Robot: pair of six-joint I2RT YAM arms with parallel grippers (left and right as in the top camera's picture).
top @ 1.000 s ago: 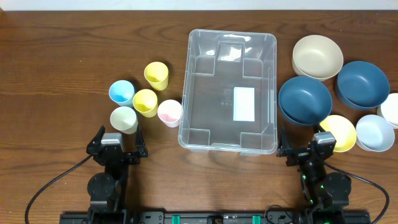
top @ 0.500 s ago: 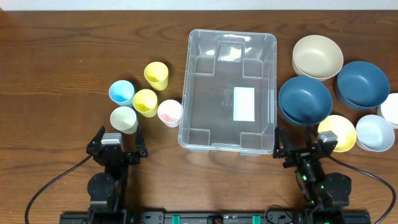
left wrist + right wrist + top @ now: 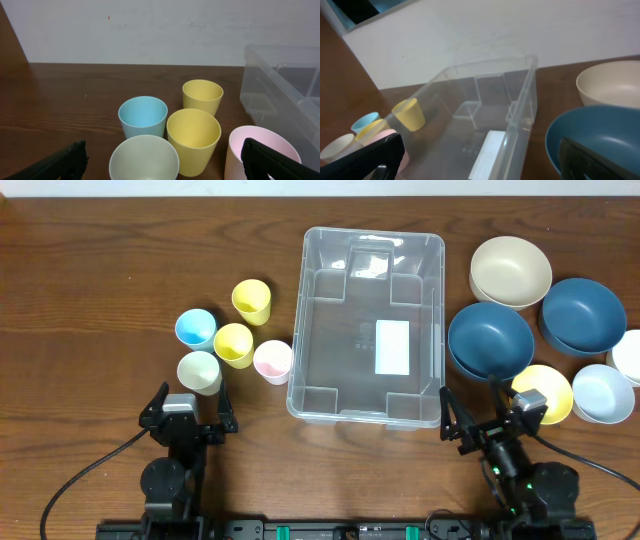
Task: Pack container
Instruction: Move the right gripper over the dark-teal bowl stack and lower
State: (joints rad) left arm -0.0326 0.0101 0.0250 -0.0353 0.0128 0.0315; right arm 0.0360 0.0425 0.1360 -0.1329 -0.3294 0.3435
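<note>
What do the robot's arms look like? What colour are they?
Both are black. The left arm and right arm have round joints, a small silver-grey block at the wrist, and two thin black jaws at the end. A black cable curves away from each one. The right arm has tiny green lights on it.

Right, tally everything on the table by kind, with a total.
Cups: 5 - far yellow cup, near yellow cup, blue cup, pale green cup, pink cup
Bowls: 6 - cream bowl, left dark blue bowl, right dark blue bowl, white bowl, yellow bowl, pale blue bowl
Clear container: 1
Total: 12
</note>
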